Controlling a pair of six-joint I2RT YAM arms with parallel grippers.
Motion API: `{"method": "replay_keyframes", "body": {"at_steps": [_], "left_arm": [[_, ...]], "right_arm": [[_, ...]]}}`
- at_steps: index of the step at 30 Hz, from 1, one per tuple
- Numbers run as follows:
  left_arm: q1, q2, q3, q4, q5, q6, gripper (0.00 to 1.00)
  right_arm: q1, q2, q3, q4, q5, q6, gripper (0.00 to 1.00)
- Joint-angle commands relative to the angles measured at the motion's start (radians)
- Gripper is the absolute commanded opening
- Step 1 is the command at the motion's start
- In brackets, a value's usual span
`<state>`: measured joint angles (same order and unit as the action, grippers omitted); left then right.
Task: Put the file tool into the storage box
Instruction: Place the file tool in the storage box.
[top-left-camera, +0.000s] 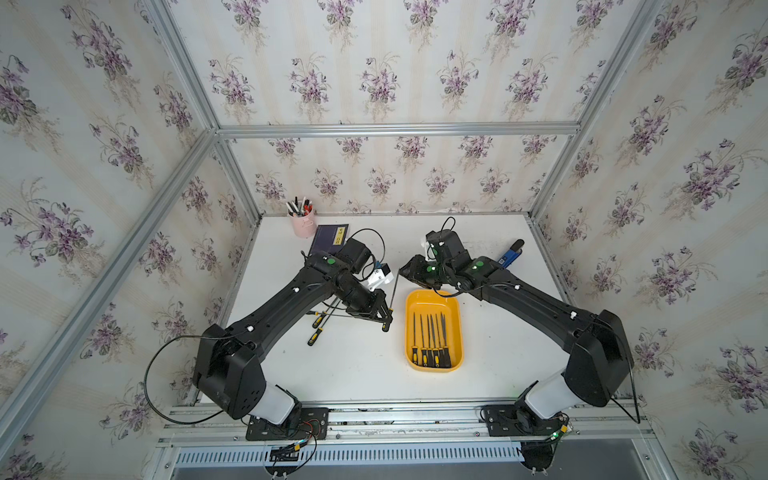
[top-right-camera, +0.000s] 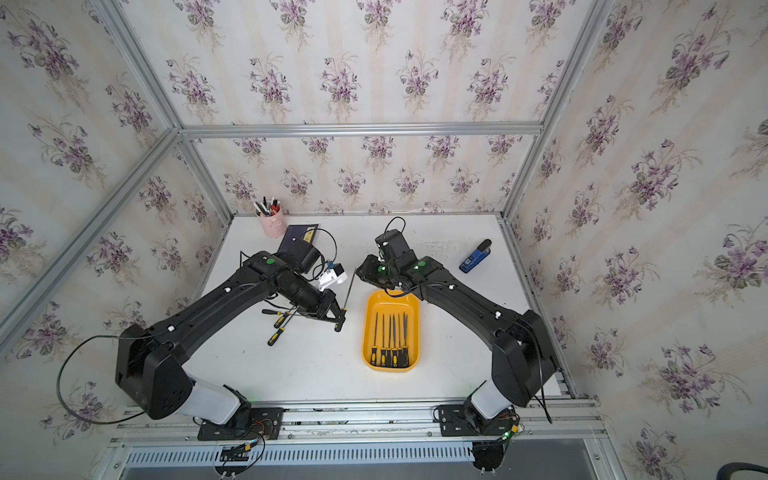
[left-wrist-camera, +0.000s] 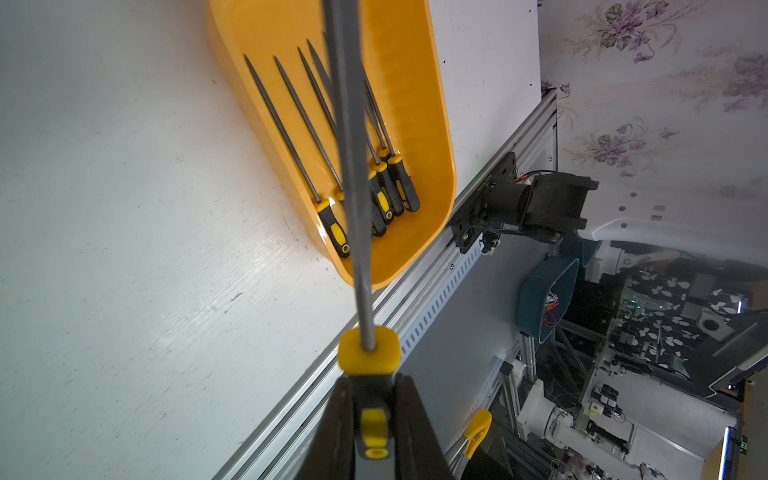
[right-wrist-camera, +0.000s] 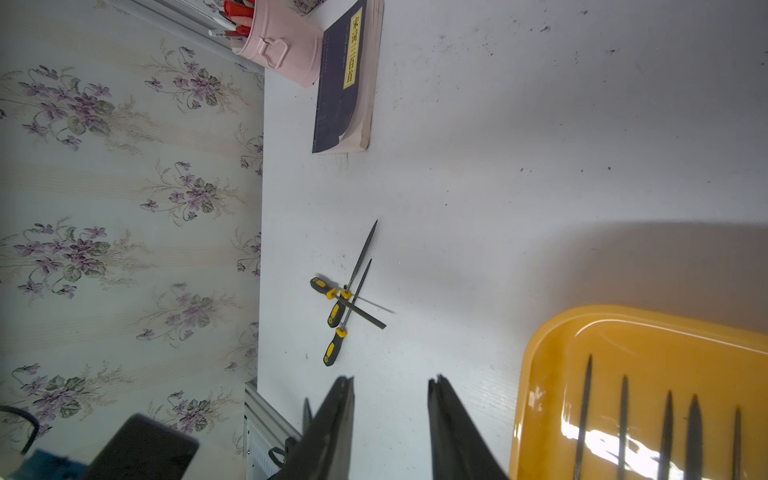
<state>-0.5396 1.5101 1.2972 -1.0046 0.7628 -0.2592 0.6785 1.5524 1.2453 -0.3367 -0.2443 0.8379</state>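
Now we are mid-carry: the left gripper (left-wrist-camera: 372, 386) is clamped on the yellow-and-black handle of the file (left-wrist-camera: 349, 166), raised off the worktop (top-left-camera: 353, 374) with its shaft pointing toward the far edge. It hangs just beside the storage box (top-left-camera: 432, 301), along the long side nearer the left arm, not yet over it. Next, we judge, comes a handover to the right gripper, then release beside the files already inside (top-left-camera: 432, 340). The right gripper (right-wrist-camera: 390, 382) stands apart and empty at the box's far end. The file's tip looks close to it, though we cannot tell whether they touch. Three loose files (right-wrist-camera: 345, 303) lie crossed toward the left edge.
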Motion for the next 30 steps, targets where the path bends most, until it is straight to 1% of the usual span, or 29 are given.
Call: {"method": "replay_keyframes", "body": {"at_steps": [1,9,14,20,23,27,30], "left_arm": [[-0.003,0.004,-0.002,0.017,0.003,-0.001,0.0],[-0.009,0.015,-0.002,0.024,-0.006,-0.005,0.01],[-0.013,0.022,-0.001,0.019,-0.017,-0.002,0.01],[-0.012,0.03,-0.023,0.029,-0.032,-0.002,0.0],[-0.012,0.036,-0.025,0.036,-0.032,-0.003,0.0],[-0.012,0.04,-0.019,0.04,-0.024,-0.004,0.0],[-0.013,0.04,-0.022,0.041,-0.018,-0.004,0.0]], "right_arm": [[0.003,-0.012,-0.009,0.035,-0.026,0.01,0.34],[0.029,0.004,-0.005,0.057,-0.066,0.004,0.32],[0.043,0.019,0.009,0.046,-0.056,0.006,0.31],[0.041,-0.041,-0.012,-0.008,-0.006,0.01,0.31],[0.043,-0.086,-0.044,-0.021,-0.015,0.019,0.31],[0.06,-0.124,-0.117,0.026,-0.036,0.052,0.31],[0.083,-0.1,-0.117,0.042,-0.033,0.057,0.31]]}}
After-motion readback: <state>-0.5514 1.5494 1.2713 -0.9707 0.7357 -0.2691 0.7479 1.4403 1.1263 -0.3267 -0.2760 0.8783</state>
